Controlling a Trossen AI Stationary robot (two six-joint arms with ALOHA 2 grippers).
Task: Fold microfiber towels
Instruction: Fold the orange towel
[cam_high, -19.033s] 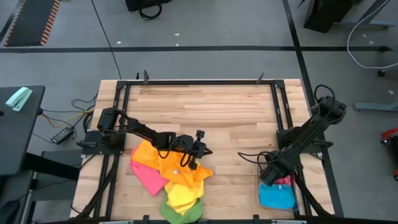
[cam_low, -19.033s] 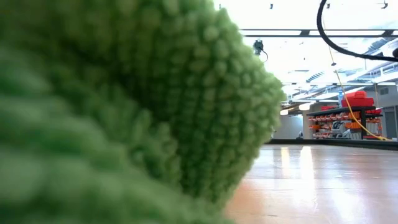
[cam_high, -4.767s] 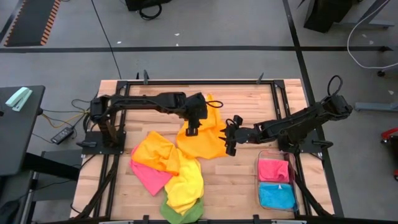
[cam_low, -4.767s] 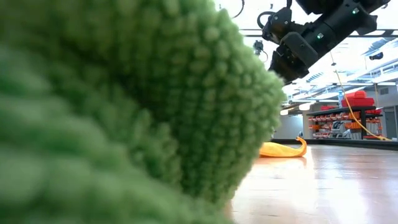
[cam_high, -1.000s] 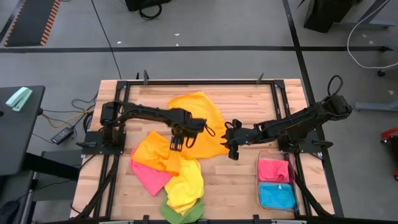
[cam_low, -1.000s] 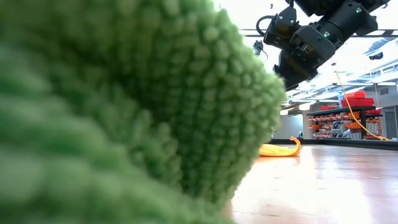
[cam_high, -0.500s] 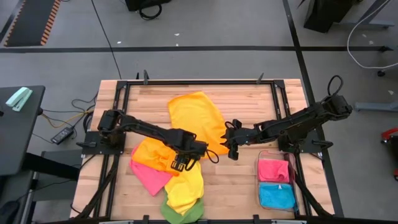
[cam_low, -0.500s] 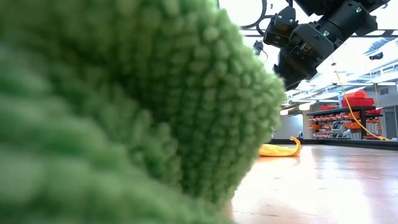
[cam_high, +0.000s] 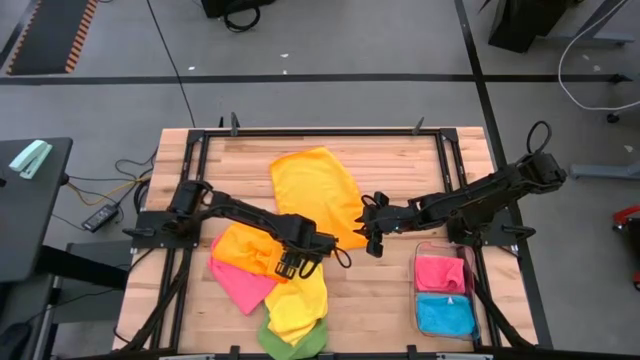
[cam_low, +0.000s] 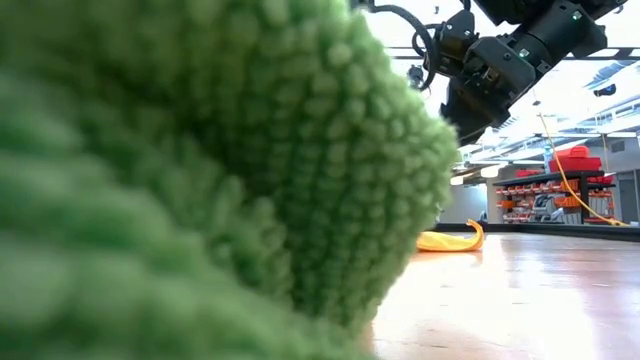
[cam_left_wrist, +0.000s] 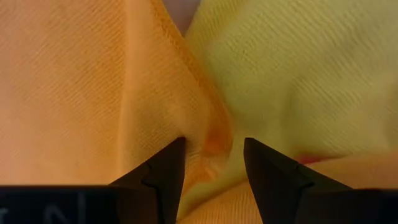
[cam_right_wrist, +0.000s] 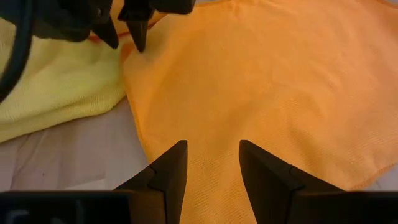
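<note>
One orange microfiber towel (cam_high: 315, 190) lies spread flat at the table's middle, and its edge (cam_low: 450, 240) shows low in the low view. A pile sits at the near left: a crumpled orange towel (cam_high: 245, 250), a pink one (cam_high: 238, 285), a yellow one (cam_high: 298, 300) and a green one (cam_high: 290, 342). The green one fills the low view (cam_low: 200, 180). My left gripper (cam_high: 290, 266) points down, open, over the pile where orange meets yellow. My right gripper (cam_high: 371, 243) hangs open above the spread towel's near right corner (cam_right_wrist: 249, 93), clear of it. My left gripper (cam_left_wrist: 214, 165) comes from above with its two open fingers on either side of the spread orange towel's near left corner, beside the yellow towel (cam_left_wrist: 298, 74). I cannot tell whether the fingertips touch the cloth.
A clear bin (cam_high: 416, 290) at the near right holds a folded pink towel (cam_high: 441, 272) and a blue one (cam_high: 445, 316). A black frame (cam_high: 320, 131) rims the table. Bare wood lies between the pile and the bin.
My left gripper has moved left and down, to just over the pile. The spread towel has been moved to the table's middle. My right gripper has come over from the bin to the spread towel.
</note>
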